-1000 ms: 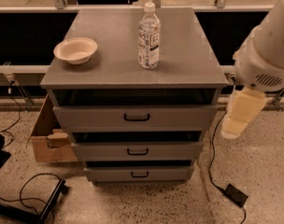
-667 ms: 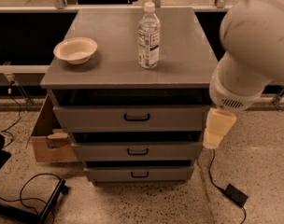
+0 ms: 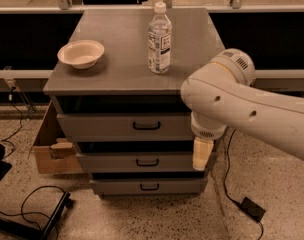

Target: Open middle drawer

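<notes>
The gripper (image 3: 202,154) hangs right of centre, beside the right end of the middle drawer (image 3: 112,162). Its opening cannot be told. It should go left to the black handle (image 3: 147,162), then pull straight.

Water bottle (image 3: 159,39) is standing right of a bowl (image 3: 81,53) on the cabinet top (image 3: 117,71), cardboard box (image 3: 49,153) sitting on the floor left.

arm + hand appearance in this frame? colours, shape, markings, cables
The arm is a thick, rounded off-white shell with two small dark holes along it and a slotted vent cap on the round joint. No external cables or sleeves are visible. The hand is narrow and pale cream-yellow, below a ribbed wrist collar, by the right end of the middle drawer.
</notes>
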{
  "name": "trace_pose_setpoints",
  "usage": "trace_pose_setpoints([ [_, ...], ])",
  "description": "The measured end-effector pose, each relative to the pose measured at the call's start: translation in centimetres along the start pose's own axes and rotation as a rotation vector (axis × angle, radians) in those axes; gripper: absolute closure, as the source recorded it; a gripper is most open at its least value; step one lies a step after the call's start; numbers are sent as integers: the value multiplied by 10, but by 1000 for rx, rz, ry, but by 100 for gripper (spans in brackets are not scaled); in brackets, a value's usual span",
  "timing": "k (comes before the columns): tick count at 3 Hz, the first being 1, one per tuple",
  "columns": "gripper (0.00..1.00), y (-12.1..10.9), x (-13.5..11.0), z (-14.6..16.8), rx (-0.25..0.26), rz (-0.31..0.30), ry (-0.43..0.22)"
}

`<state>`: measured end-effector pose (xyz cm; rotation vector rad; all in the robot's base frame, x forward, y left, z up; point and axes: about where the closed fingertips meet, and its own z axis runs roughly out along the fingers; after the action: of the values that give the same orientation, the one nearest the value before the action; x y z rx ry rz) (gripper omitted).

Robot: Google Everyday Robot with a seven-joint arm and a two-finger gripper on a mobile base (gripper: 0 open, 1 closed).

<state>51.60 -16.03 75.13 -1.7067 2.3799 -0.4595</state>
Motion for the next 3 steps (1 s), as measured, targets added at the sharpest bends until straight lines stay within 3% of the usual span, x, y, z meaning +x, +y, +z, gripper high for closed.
trace_pose_setpoints([
  [1,0,16,-18,66,-36,-16,-32],
  [2,0,16,-18,66,-36,-16,-32],
  [3,0,31,-23,85,-56,-55,-3],
])
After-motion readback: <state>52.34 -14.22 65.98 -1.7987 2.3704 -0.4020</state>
